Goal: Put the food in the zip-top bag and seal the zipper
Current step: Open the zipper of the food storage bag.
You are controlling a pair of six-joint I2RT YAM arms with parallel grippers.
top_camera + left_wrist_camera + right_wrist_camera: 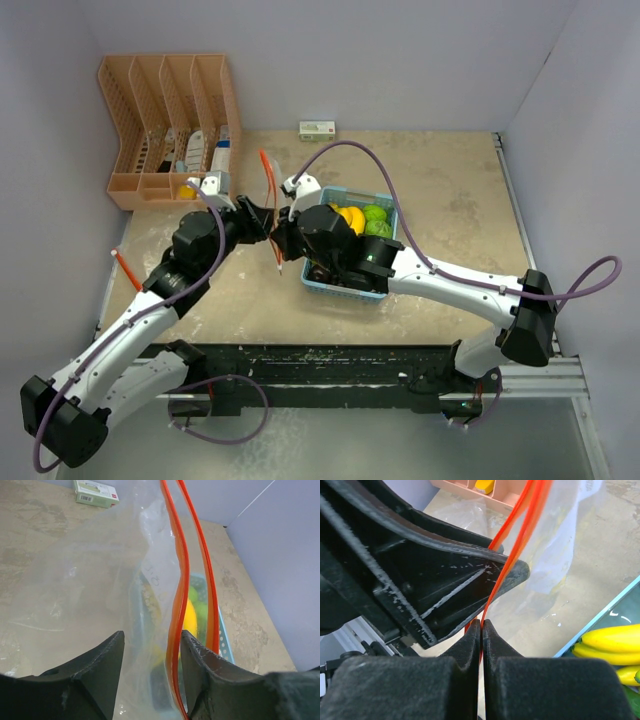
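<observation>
The clear zip-top bag (90,580) with its orange zipper (270,190) hangs upright between my two grippers at the table's middle. My right gripper (481,621) is shut on the orange zipper strip (520,525); in the top view it (283,234) is just left of the basket. My left gripper (151,635) is open, and one zipper lip (176,590) runs between its fingers, close to the right finger (200,660). The other lip passes outside that finger. The yellow bananas (350,217) and round green fruits (375,216) lie in the light-blue basket (345,291). The bananas also show in the right wrist view (610,645).
A peach desk organizer (170,120) stands at the back left. A small white and green box (317,129) lies by the back wall, and also shows in the left wrist view (96,493). A red stick-like item (125,265) lies at the left edge. Walls close in on three sides.
</observation>
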